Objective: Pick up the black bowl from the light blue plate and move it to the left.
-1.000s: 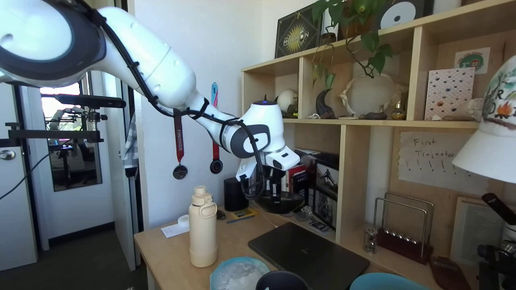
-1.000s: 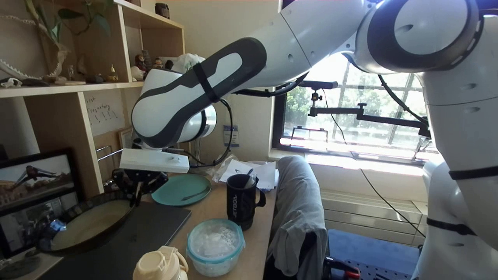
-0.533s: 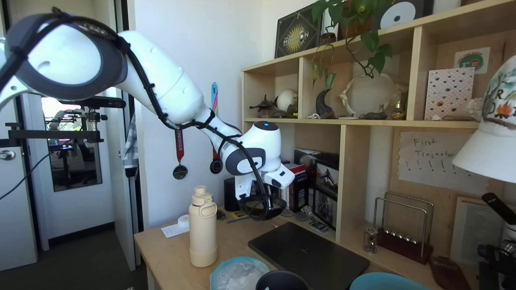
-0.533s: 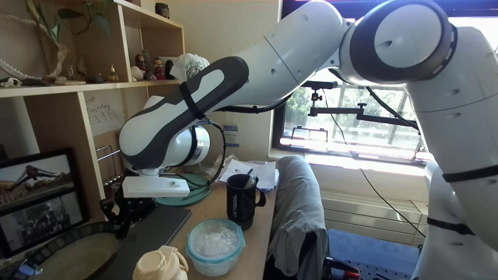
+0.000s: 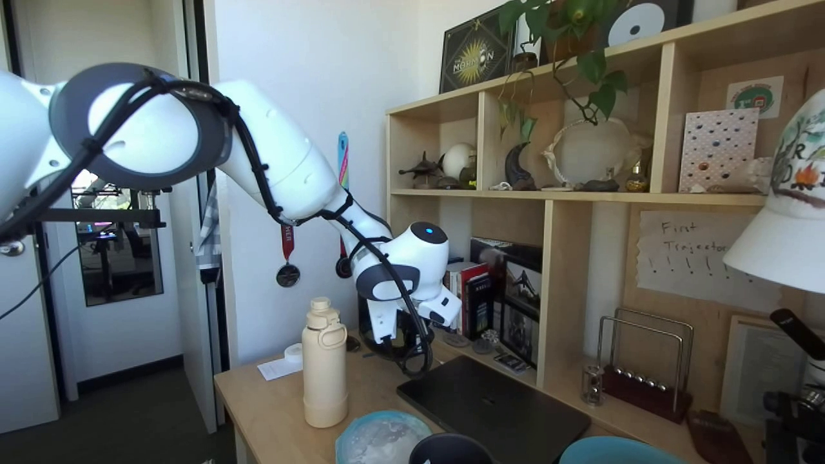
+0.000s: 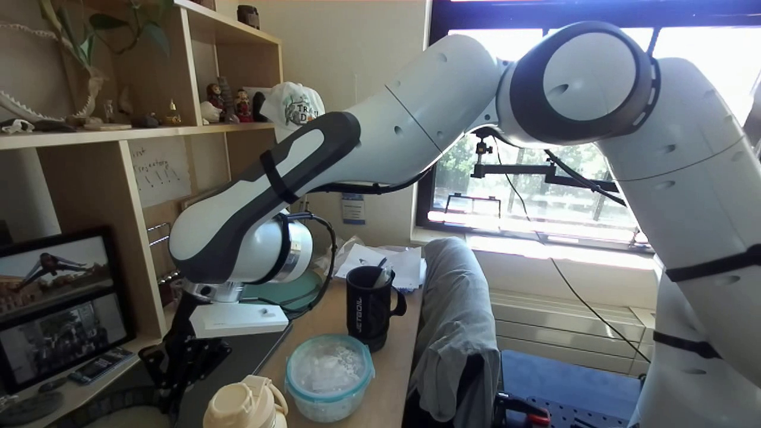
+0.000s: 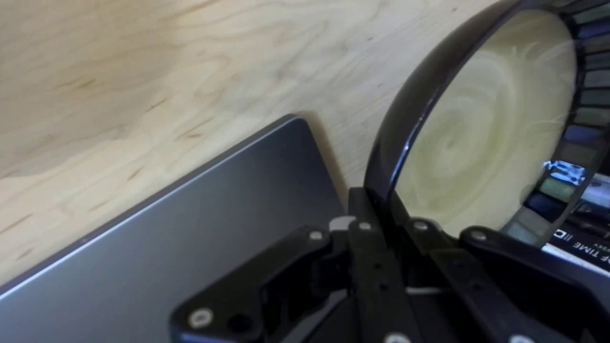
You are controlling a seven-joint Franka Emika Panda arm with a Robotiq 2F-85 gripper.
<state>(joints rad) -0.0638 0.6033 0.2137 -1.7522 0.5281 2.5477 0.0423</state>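
Observation:
The black bowl has a dark outside, a cream inside and a tile-patterned inner rim. My gripper is shut on its rim, and the bowl hangs tilted in the wrist view. In an exterior view the bowl is cut off by the lower edge, below the gripper. In an exterior view the gripper is low over the desk behind the bottle, with the bowl mostly hidden. I cannot tell whether the bowl touches the desk. The light blue plate lies beyond the laptop; the arm partly covers the plate.
A closed dark laptop lies on the desk beside the gripper. A cream bottle stands close by. A blue-lidded container and a black mug stand near the desk edge. Framed photos and books line the shelf.
The arm has lowered, carrying the bowl down and away from the laptop and plate, toward the desk area behind the bottle. The gripper has stayed shut on the rim.

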